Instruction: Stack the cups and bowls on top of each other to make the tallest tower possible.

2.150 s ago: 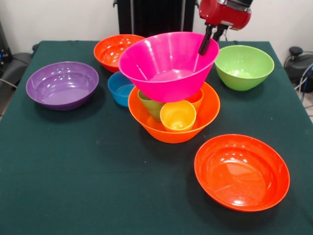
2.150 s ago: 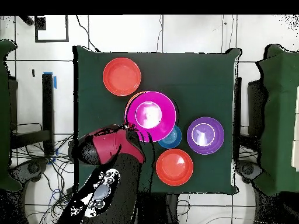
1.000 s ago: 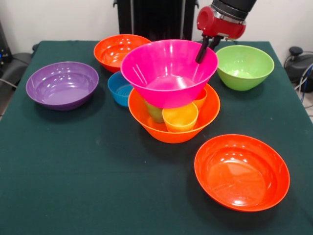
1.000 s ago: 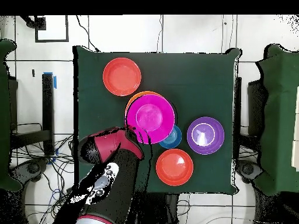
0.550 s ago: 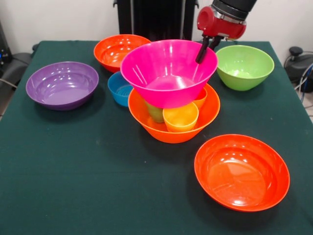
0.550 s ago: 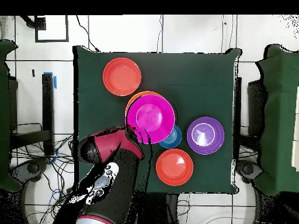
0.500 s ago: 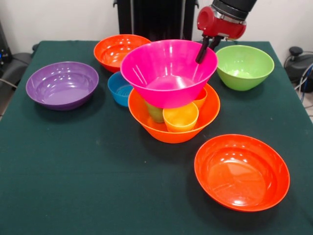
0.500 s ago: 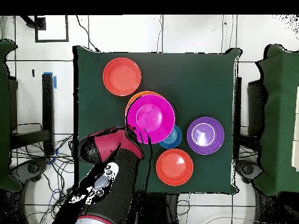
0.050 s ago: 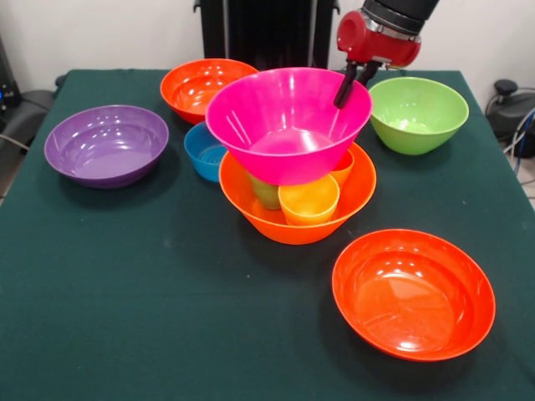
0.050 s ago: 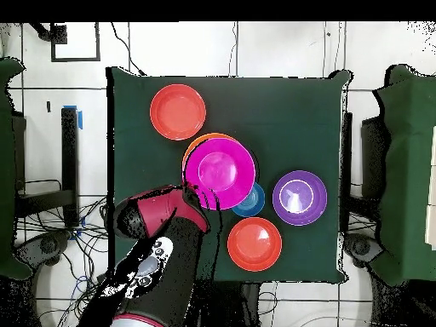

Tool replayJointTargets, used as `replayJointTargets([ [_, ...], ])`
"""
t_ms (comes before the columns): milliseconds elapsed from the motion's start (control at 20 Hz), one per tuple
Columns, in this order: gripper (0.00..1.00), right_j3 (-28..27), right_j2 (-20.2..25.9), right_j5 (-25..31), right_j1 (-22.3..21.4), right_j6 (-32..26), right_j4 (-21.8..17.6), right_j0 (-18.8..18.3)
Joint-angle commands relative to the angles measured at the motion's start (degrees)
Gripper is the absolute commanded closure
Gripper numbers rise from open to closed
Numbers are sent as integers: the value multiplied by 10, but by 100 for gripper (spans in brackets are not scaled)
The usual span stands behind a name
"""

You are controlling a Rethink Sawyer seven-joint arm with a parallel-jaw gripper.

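Pincer (image 9: 344,88): clamped on pink bowl (image 9: 284,125) rim at its 2 o'clock | pink bowl: atop three cups (image 9: 308,199) inside light orange bowl (image 9: 359,194), bench (image 9: 125,292) centre | tilt: slight.

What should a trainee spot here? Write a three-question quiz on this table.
1. True or false: the pink bowl sits directly on the table.
2. Which cup in the light orange bowl is nearest the front camera? A green, B yellow, C orange.
3. How many bowls stand directly on the table, apart from the light orange bowl?
Key: 1 false, it rests on the cups; 2 B; 3 five.
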Motion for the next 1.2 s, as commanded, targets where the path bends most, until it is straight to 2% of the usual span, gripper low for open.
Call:
replayJointTargets([
  [50,0,-21,55,3,14,73,4,2],
  [300,0,-22,48,28,16,89,18,8],
  [500,0,-23,47,27,17,90,20,8],
  [950,0,-8,60,57,2,84,31,7],
  [1200,0,4,71,56,4,86,42,3],
])
